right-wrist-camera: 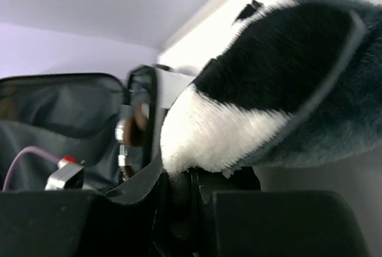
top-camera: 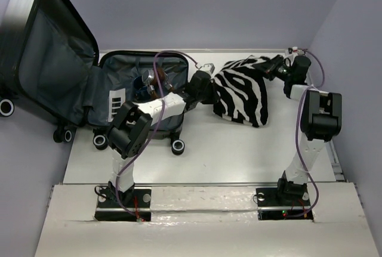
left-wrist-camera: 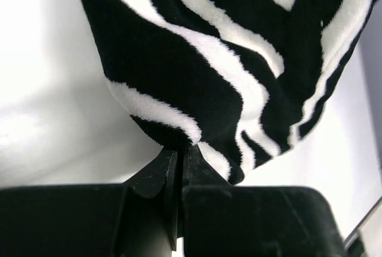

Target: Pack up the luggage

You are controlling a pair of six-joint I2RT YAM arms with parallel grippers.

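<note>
The soft plush cloth carries a zebra pattern of curving black and white stripes, and in the left wrist view the black bands are broader than the white. The small hard-shell wheeled suitcase is lined in dark grey fabric; its ribbed shell edge shows pale white-grey, and its wheels are black and white. The flat table top is white and the walls are pale lilac. The thin cables along the arms are purple. The left gripper and right gripper are matte black.
</note>
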